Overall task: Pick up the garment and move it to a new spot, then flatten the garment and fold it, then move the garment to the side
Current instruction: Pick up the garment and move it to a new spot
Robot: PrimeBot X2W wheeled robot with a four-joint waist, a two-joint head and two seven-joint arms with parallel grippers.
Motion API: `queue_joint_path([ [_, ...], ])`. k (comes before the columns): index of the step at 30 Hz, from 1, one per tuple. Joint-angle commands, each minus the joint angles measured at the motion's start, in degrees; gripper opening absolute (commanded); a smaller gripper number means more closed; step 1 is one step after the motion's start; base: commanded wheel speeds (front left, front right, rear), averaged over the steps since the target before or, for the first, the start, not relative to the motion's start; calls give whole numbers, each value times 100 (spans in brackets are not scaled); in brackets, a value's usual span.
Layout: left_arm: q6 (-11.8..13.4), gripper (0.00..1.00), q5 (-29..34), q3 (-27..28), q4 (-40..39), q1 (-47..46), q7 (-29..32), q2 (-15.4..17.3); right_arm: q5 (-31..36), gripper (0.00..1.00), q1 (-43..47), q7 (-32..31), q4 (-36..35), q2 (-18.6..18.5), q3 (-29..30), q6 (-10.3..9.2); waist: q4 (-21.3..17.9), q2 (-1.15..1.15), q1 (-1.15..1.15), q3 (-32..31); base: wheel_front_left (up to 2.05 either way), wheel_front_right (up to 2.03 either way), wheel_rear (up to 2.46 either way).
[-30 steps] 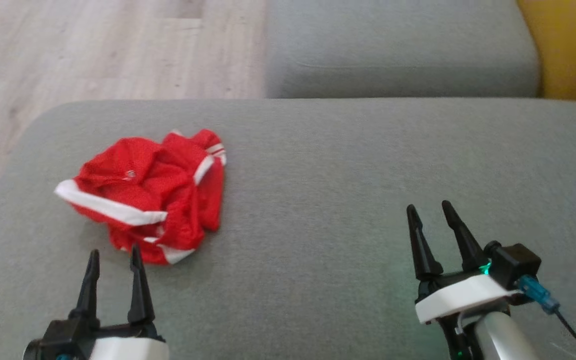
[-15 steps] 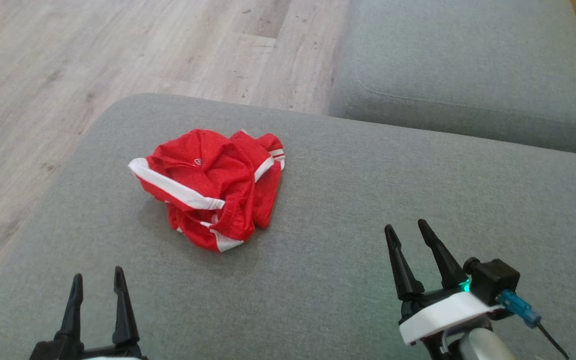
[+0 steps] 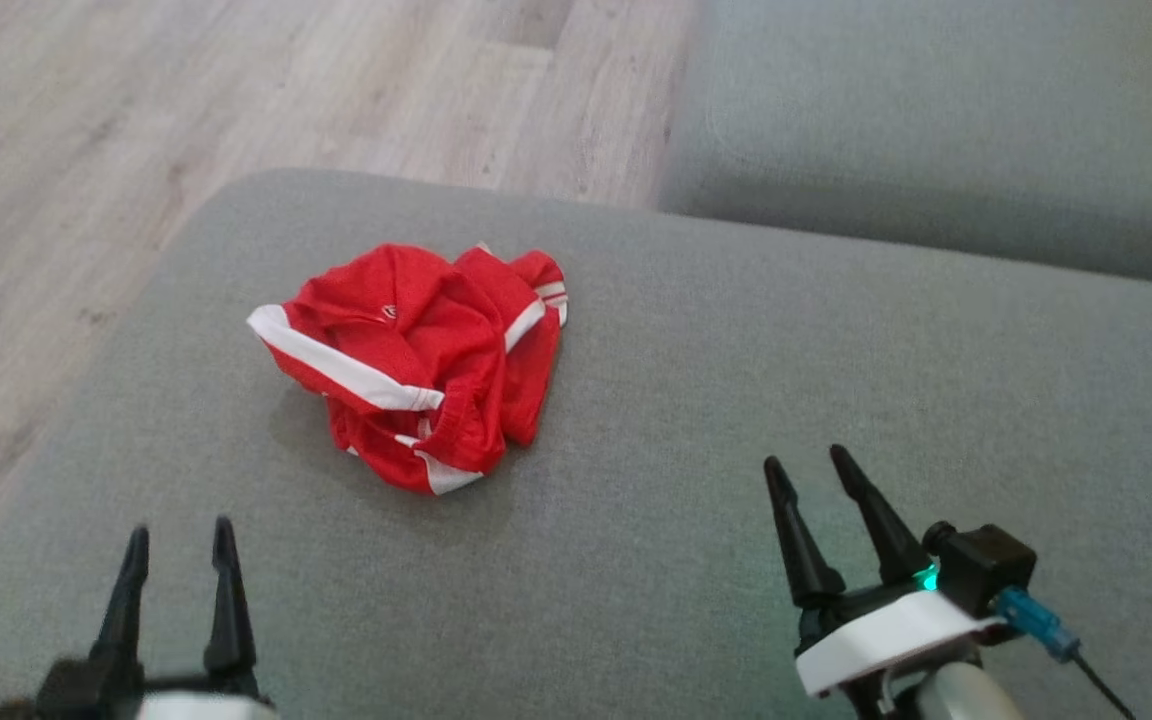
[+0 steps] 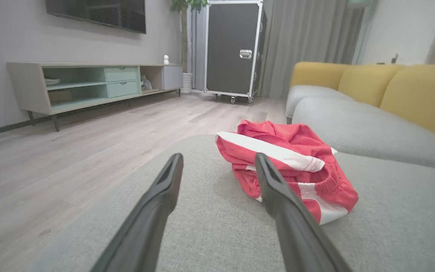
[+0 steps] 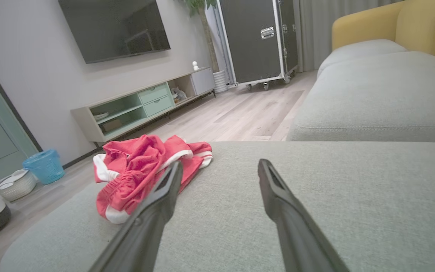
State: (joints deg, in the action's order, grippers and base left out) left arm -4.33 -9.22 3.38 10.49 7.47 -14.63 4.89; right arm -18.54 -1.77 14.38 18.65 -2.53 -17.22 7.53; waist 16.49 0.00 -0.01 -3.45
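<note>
A crumpled red garment (image 3: 416, 365) with white bands lies on the left part of the grey sofa cushion (image 3: 736, 350), not far from the wooden floor (image 3: 136, 100). The left gripper (image 3: 181, 527) hovers near the garment on its near side, and the right gripper (image 3: 804, 457) is well apart to the right. Both have fingers spread wide and hold nothing.

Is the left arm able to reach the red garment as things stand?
Probably yes: the garment lies crumpled just ahead of the open left gripper on the grey cushion, with nothing between them.
</note>
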Motion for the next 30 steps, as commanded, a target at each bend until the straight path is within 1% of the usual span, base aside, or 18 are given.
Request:
queue_joint_path([
  [1,-97,100,106,47,-96,-716,113,275,70,100,-329,62,-234,-34,-3,-4,-114,0,1,232,0,0,0],
  [3,-189,100,174,-185,-30,-1071,404,491,117,100,-390,62,-264,-34,79,-4,-170,0,1,399,0,0,0],
  [6,-284,100,183,-647,155,-1666,1015,875,201,100,-497,62,-303,-34,175,-4,-264,0,1,656,0,0,0],
  [7,-284,100,183,-647,155,-1666,1015,875,201,100,-497,62,-303,-34,175,-4,-264,0,1,656,0,0,0],
  [9,-306,100,105,-1023,323,-2056,1427,1167,252,100,-576,62,-332,-34,229,-4,-336,0,1,827,0,0,0],
  [12,-312,100,-121,-1782,525,-2580,1875,1705,292,100,-689,62,-373,-34,302,-4,-449,0,1,1051,0,0,0],
  [15,-313,100,-418,-2400,730,-2987,2136,2181,313,100,-784,62,-406,-34,357,-4,-564,0,1,1231,0,0,0],
  [18,-314,100,-666,-2834,924,-3318,2166,2540,330,100,-867,62,-431,-34,402,-4,-663,0,1,1386,0,0,0],
  [22,-314,100,-803,-3220,1235,-3687,2025,2814,334,100,-976,62,-440,-34,471,-4,-765,0,1,1549,0,0,0],
  [27,-315,100,-1024,-3749,1522,-3952,2097,2966,330,100,-1067,62,-444,-34,515,-4,-854,0,1,1649,0,0,0],
  [30,-315,99,-1262,-4051,1586,-4011,2209,3050,328,100,-1088,62,-440,-34,542,-4,-893,0,1,1657,0,0,0],
])
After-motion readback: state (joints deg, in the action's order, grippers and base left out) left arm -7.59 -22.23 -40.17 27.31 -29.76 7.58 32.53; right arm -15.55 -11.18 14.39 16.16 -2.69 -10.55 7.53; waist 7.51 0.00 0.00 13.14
